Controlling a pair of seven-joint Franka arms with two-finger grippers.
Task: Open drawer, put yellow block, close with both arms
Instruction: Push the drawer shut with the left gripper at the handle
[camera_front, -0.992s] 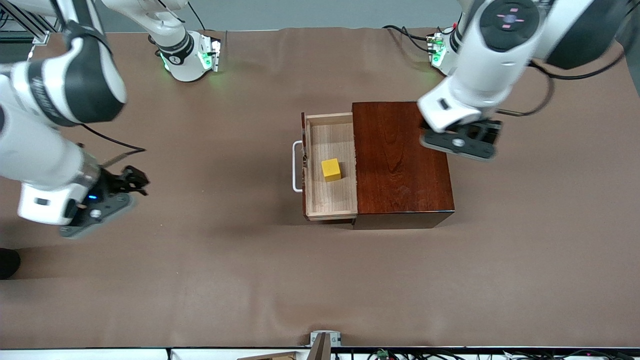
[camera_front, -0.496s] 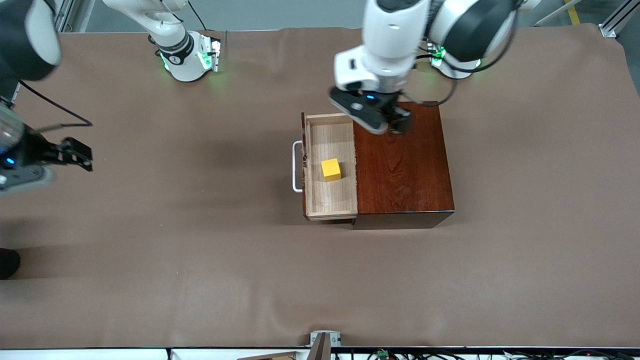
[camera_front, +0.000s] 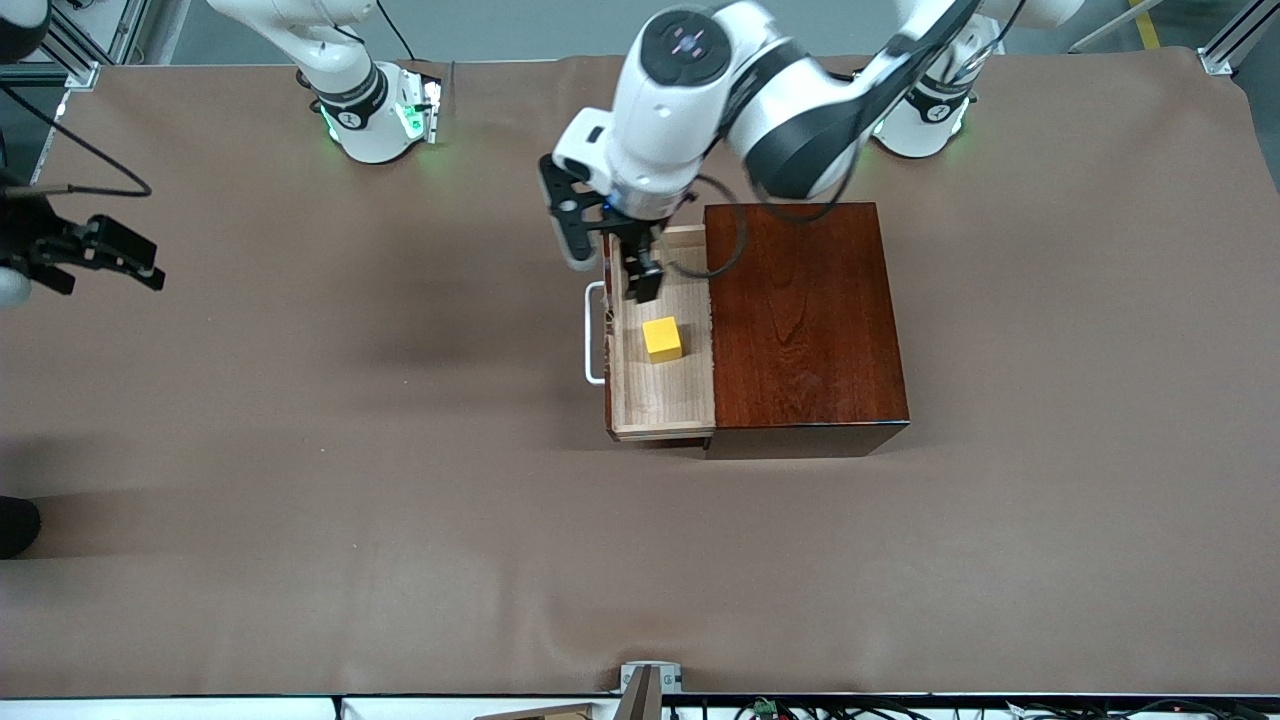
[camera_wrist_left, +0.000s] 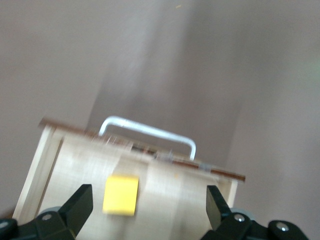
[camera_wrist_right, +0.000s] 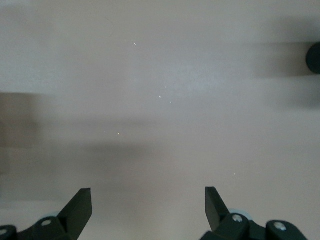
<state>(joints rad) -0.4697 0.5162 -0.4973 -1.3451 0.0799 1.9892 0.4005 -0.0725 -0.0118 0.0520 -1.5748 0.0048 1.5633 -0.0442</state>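
No text, label, brand, number or sign can be read anywhere.

Right arm was cut off at front view's left edge, only the right gripper (camera_front: 105, 250), part of the forearm and the base showing. Left wrist view was motion-blurred: drawer (camera_wrist_left: 75, 165) edges smeared, bottom edge cropped the left gripper (camera_wrist_left: 147, 212) fingers.

Drawer (camera_front: 660, 385): pale unfinished wood with visible grain, matt; front panel dark reddish; handle (camera_front: 594, 335) a smooth white bar. Box (camera_front: 800, 320) enclosing the drawer: glossy dark mahogany-toned wood, grain visible on top. Yellow block (camera_front: 662, 338) in the drawer: smooth, plain, matt faces. Counter (camera_front: 400, 500) under the box: matt brown covering, faintly creased. Arm shells: smooth white, slightly glossy, dark grey bands.
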